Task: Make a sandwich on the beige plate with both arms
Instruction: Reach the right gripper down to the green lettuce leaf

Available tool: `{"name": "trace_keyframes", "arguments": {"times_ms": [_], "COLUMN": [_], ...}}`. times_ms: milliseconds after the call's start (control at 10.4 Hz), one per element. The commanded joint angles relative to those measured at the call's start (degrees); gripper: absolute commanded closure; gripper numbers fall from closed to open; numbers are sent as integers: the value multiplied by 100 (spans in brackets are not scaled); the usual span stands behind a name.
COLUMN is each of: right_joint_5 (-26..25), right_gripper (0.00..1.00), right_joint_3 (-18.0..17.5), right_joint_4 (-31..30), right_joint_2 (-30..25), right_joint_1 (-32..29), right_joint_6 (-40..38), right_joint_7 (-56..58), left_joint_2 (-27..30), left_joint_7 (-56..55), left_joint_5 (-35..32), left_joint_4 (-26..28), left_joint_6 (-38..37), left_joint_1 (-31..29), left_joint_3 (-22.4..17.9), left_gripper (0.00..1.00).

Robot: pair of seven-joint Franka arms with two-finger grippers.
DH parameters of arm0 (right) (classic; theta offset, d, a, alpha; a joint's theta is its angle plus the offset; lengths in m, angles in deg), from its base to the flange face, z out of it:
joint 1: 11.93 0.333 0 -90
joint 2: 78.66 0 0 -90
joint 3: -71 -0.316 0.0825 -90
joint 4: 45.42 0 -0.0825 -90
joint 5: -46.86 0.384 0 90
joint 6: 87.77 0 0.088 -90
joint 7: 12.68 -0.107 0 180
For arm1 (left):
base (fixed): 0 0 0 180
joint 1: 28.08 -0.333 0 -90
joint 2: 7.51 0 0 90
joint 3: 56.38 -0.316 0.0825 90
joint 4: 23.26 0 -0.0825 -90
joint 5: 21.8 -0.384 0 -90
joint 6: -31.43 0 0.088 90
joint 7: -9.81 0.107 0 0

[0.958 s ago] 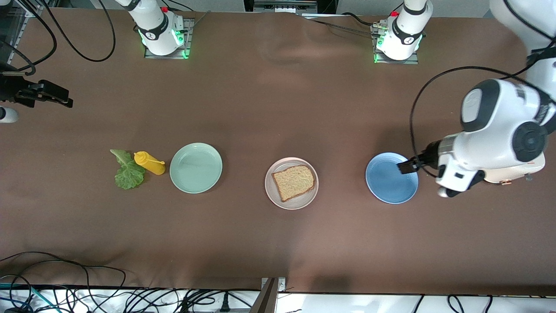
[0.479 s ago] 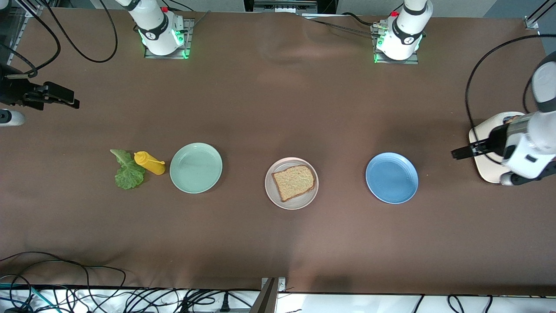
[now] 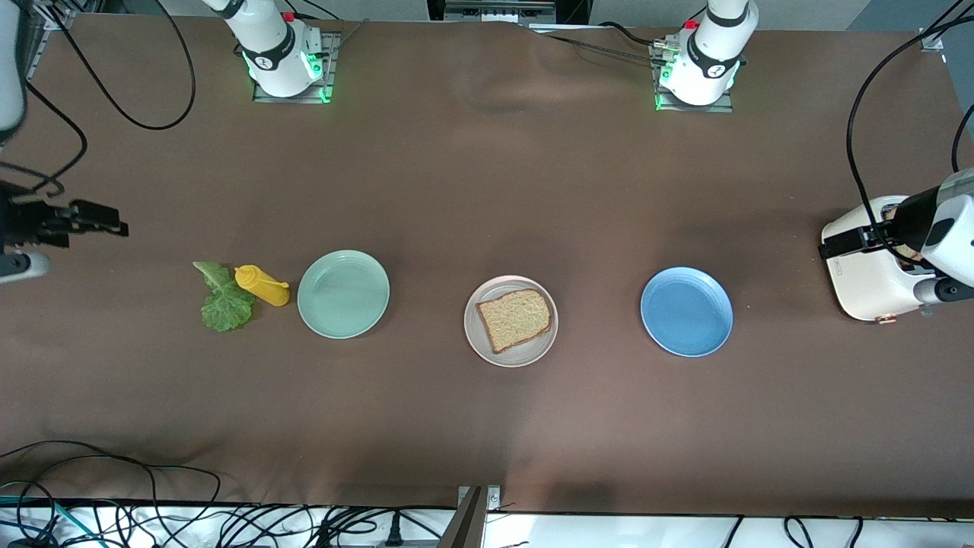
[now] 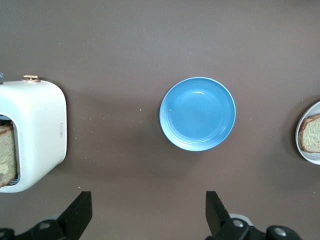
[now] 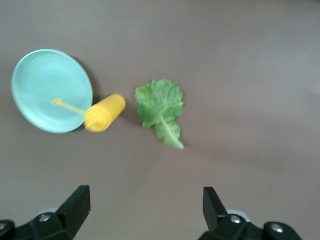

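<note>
In the front view, the beige plate (image 3: pixel 510 320) lies in the middle of the brown surface (image 3: pixel 487 190) and carries one bread slice (image 3: pixel 515 319). The blue plate (image 3: pixel 686 311) lies toward the left arm's end, the mint-green plate (image 3: pixel 343 293) toward the right arm's end. Beside the mint-green plate lie a yellow bottle (image 3: pixel 261 285) and a lettuce leaf (image 3: pixel 224 298), close together but not touching. The left gripper (image 3: pixel 841 245) hangs over the white toaster (image 3: pixel 867 274); the arm hides part of the toaster. The right gripper (image 3: pixel 95 218) hangs over bare surface at that arm's end, and its arm is cut off by the edge.

In the left wrist view, the left gripper's fingers (image 4: pixel 79 212) stand wide apart and hold nothing. A second slice (image 4: pixel 7 161) stands in the toaster slot, partly cut off.

In the right wrist view, the right gripper's fingers (image 5: pixel 76 203) are also spread wide and empty, off to the side of the leaf and the bottle, which looks blurred.
</note>
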Motion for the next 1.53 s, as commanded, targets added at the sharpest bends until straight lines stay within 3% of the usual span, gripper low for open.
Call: {"name": "trace_keyframes", "arguments": {"times_ms": [0,287,383,766,1150,1437], "right_joint_5": [-49,-232,-407,-313,-207,-22], "right_gripper": [0,0,0,0,0,0], "right_joint_3": [-96,-552,-589,-598,-720,-782], "right_joint_4": [-770,-1309,-1397,-2293,-3294,-3533], "right_joint_2": [122,517,667,668,659,633], "right_joint_1": [-54,-282,-309,-529,-564,-564], "right_joint_6": [1050,1933,2117,3067,4208,4412], "right_joint_7": [371,715,785,1865,1920,1928], "left_joint_2": [47,47,47,47,47,47], "left_joint_7": [215,364,460,734,681,681], "left_joint_5": [-146,-129,-129,-77,-94,-76], "left_joint_4": [-32,-50,-50,-50,-59,-137], "left_joint_6": [-121,-121,-121,-121,-112,-112], "left_joint_1": [11,29,20,3,64,90], "left_joint_3": [-11,-2,-2,-28,59,94], "left_gripper": [0,0,0,0,0,0]}}
